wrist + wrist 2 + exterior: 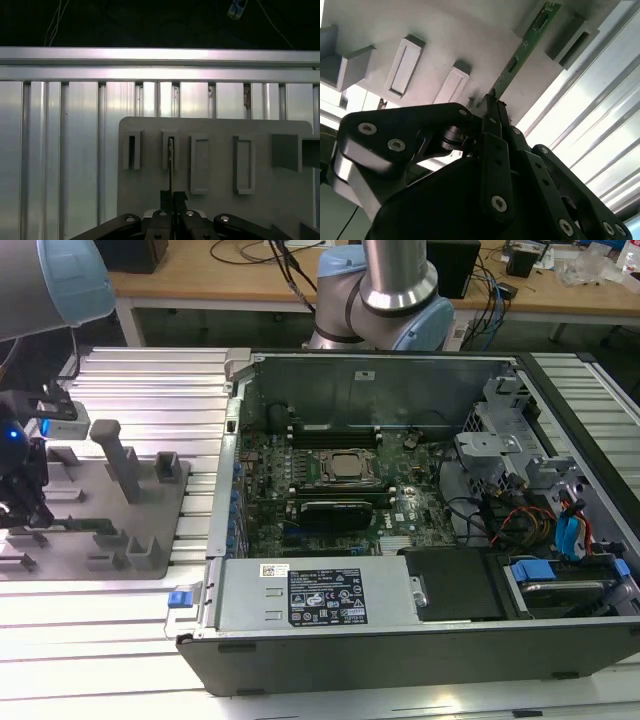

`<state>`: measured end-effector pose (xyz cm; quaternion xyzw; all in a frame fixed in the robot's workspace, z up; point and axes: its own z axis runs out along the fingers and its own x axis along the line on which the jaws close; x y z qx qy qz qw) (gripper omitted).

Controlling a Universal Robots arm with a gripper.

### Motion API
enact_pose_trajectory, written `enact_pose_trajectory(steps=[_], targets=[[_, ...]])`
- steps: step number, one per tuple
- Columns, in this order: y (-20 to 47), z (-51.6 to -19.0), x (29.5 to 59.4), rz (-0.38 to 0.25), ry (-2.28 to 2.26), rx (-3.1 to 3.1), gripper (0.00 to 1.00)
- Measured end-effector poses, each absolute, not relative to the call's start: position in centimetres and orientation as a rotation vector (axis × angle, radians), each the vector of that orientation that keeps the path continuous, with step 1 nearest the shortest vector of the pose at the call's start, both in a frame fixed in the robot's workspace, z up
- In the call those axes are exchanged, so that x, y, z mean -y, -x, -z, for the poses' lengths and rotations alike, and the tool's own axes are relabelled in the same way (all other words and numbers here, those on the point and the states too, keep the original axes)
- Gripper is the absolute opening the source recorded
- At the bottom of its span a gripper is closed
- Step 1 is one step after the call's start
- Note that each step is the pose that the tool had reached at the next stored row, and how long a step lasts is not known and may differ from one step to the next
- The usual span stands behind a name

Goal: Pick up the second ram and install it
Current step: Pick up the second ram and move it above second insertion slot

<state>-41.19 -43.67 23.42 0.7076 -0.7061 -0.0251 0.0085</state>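
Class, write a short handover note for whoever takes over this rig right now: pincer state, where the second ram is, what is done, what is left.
Pincer: shut on the second ram, gripping one end; the stick is seen edge-on in the first wrist view.
Position: over the grey holder, in line with one of its slots. Whether it is clear of the slot cannot be told.
Done: second ram gripped.
Left: it is not yet in the motherboard of the open computer case.
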Motion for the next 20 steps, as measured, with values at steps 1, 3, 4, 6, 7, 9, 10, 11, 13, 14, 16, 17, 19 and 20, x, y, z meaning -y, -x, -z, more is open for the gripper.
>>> enact_pose_trajectory(steps=[1, 3, 4, 6, 7, 9, 10, 11, 13, 14, 16, 17, 19, 20], targets=[[41.2, -24.0, 43.7, 0.078, -2.211, 2.206, 0.10], [41.2, -25.5, 43.7, 0.078, -2.212, 2.206, 0.10], [41.2, -26.2, 43.7, 0.078, -2.212, 2.205, 0.10], [41.2, -27.4, 43.6, 0.077, -2.212, 2.205, 0.10], [41.2, -27.9, 43.6, 0.077, -2.211, 2.205, 0.10], [41.2, -28.9, 43.6, 0.076, -2.211, 2.204, 0.10], [41.2, -29.1, 43.6, 0.076, -2.211, 2.204, 0.10], [41.2, -29.4, 43.6, 0.076, -2.211, 2.204, 0.10], [41.2, -29.8, 43.6, 0.076, -2.211, 2.204, 0.10], [41.2, -30.1, 43.6, 0.076, -2.211, 2.204, 0.10], [41.2, -31.0, 43.6, 0.076, -2.211, 2.204, 0.10], [41.2, -31.5, 43.6, 0.076, -2.211, 2.204, 0.10], [41.2, -32.6, 43.6, 0.076, -2.211, 2.204, 0.10], [41.2, -32.9, 43.6, 0.075, -2.211, 2.204, 0.10]])
